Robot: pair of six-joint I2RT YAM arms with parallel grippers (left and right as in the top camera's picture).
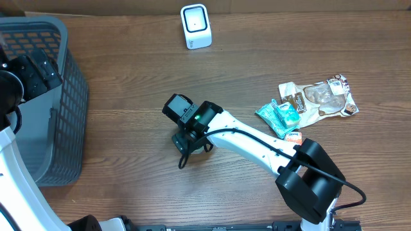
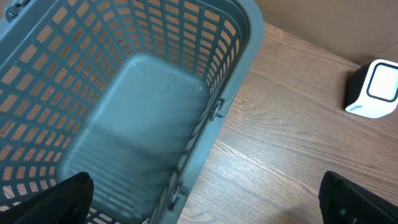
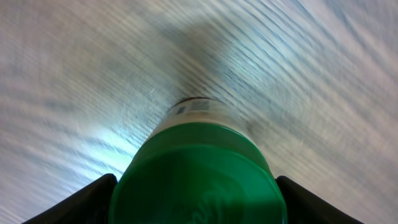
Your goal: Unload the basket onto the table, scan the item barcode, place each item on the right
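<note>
Right wrist shows right end effector (image 3: 194, 183) clamping a green container (image 3: 199, 149).

One basket (image 1: 70, 96), scanner (image 1: 195, 25), bottle (image 3: 199, 168); three-ish packets (image 1: 324, 97)

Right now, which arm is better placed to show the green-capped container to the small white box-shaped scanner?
Right. The right gripper grips the green-capped container at mid-table, with only bare wood between it and the white scanner. The left gripper hangs open and empty over the grey plastic mesh basket.
</note>
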